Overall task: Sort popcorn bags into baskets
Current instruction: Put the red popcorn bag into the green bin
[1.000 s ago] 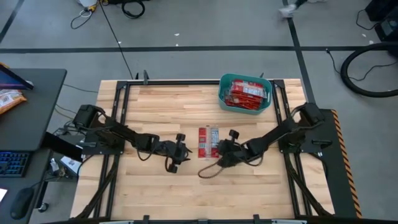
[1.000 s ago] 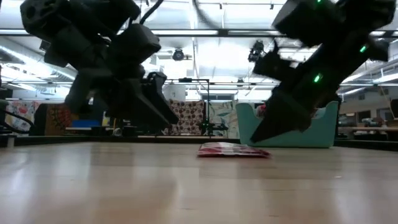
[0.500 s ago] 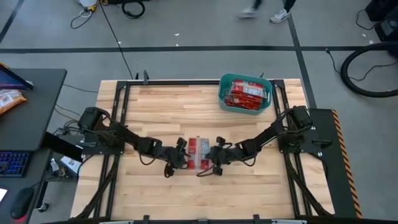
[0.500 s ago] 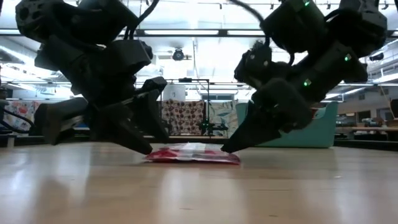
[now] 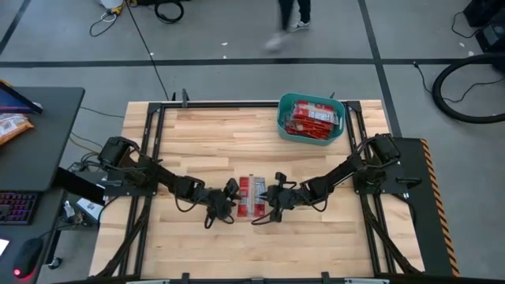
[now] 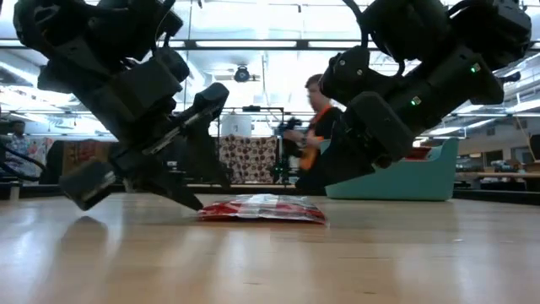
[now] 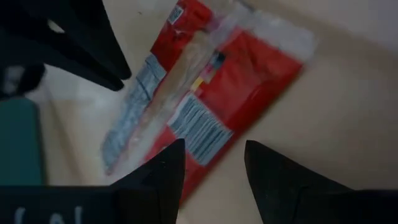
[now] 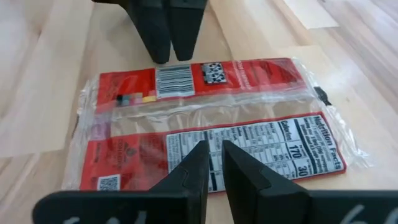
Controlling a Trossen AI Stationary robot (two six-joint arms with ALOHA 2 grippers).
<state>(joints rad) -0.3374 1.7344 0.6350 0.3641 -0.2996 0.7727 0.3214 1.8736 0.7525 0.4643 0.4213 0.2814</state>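
One red popcorn bag [image 5: 251,197] with white print lies flat on the wooden table, print side up [image 8: 205,118]. My left gripper [image 5: 231,196] stands open at the bag's left long edge [image 7: 186,124], its fingers slanting down. My right gripper [image 5: 273,197] is shut, and its tips stand over the bag's right long edge. The teal basket [image 5: 282,110] at the table's far right holds several red bags [image 5: 312,118]. In the low view the bag [image 6: 261,209] lies between the two arms, with the basket [image 6: 405,179] behind. My left gripper has its fingertips [image 7: 169,155] at the bag's left long edge, slanting down from the table's left; whether they touch it I cannot tell. My right gripper has its shut fingertips [image 8: 200,155] on the bag's right long edge, by the nutrition print [image 8: 261,140]. They slant down from the table's right. The bag lies flat on the table.
A dark cable loop [image 5: 264,217] hangs by my right gripper. Black frame rails [image 5: 154,134] run along the table's left and right sides. A desk with a keyboard [image 5: 17,207] stands to the left. A person [image 6: 314,127] passes behind the table.
My right gripper has gone toward the table's left and near edges and sunk onto the bag. The bag has slid flat with it toward the near left. My left gripper has rolled about its own axis and dipped to the bag's left edge.
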